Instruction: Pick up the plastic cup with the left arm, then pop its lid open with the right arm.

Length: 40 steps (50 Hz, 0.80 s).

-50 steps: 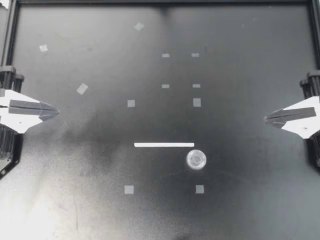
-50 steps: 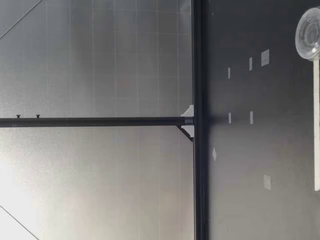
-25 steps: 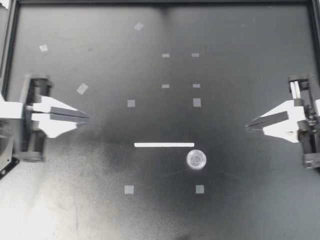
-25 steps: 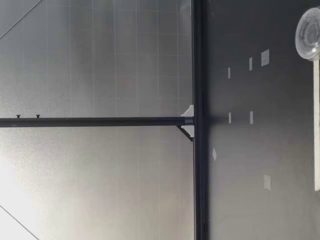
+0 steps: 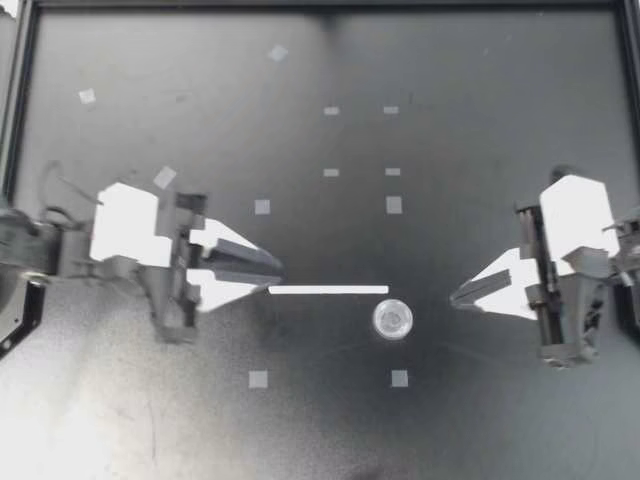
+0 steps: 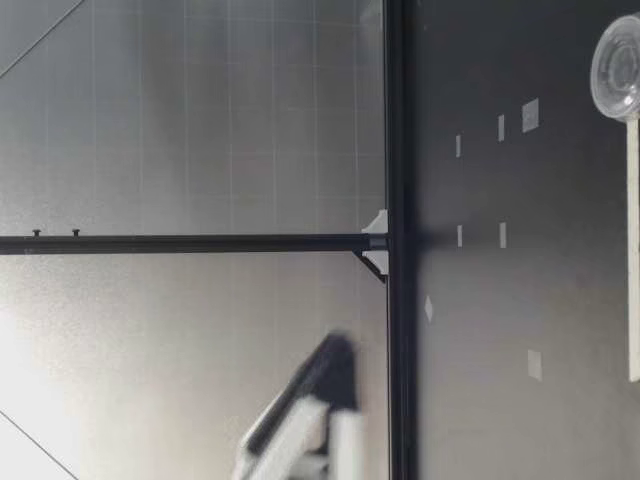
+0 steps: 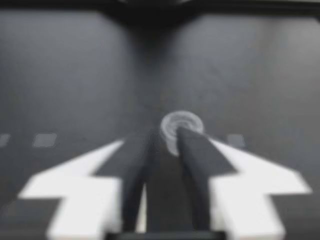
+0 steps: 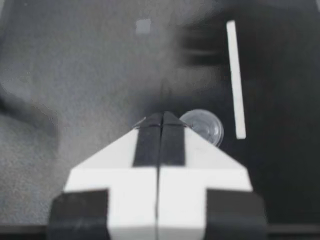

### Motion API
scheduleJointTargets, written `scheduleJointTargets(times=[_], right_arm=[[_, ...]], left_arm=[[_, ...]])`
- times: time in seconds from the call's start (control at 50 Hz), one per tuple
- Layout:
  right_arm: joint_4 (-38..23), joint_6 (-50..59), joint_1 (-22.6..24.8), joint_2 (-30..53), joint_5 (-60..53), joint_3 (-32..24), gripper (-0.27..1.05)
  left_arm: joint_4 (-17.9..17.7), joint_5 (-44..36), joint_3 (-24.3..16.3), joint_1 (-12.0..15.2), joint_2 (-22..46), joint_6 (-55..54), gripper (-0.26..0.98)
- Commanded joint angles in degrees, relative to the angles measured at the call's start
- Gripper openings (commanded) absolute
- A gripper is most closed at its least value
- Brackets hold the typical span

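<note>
A small clear round cup [image 5: 393,319] stands on the black table, just in front of the right end of a white strip [image 5: 328,289]. My left gripper [image 5: 277,274] hovers at the strip's left end, its fingers slightly parted and empty. In the left wrist view the cup [image 7: 187,120] lies straight ahead of the open gripper [image 7: 169,137]. My right gripper [image 5: 455,297] is shut on nothing, a short way right of the cup. The right wrist view shows the cup [image 8: 206,126] just past and beside the shut gripper [image 8: 161,115], with the strip [image 8: 235,75] beyond. The low view shows the cup [image 6: 618,65], the strip [image 6: 633,250] and a gripper's blurred finger [image 6: 318,385].
Small grey tape squares dot the table, among them one [image 5: 258,379] front left of the cup, one [image 5: 399,378] in front of it and one [image 5: 394,205] behind it. A black frame [image 5: 320,5] borders the table's far edge.
Both arms swung in from the table's sides toward the cup and strip. The left gripper's fingers parted; the right stayed shut. A gripper came into the low view.
</note>
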Motion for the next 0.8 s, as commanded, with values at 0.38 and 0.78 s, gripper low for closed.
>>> scheduleJointTargets(times=[0.38,0.78], right_arm=[[2.5,1.8,0.8,14.3,-9.0,-1.8,-0.07],[2.5,5.1,0.9,21.4,-14.1,-2.2,-0.07]], left_arm=[[0.0,-0.3,-10.7,-1.9,14.0,-0.1,0.60],[0.1,8.6,-19.3,-2.0,22.9,-0.1,0.72]])
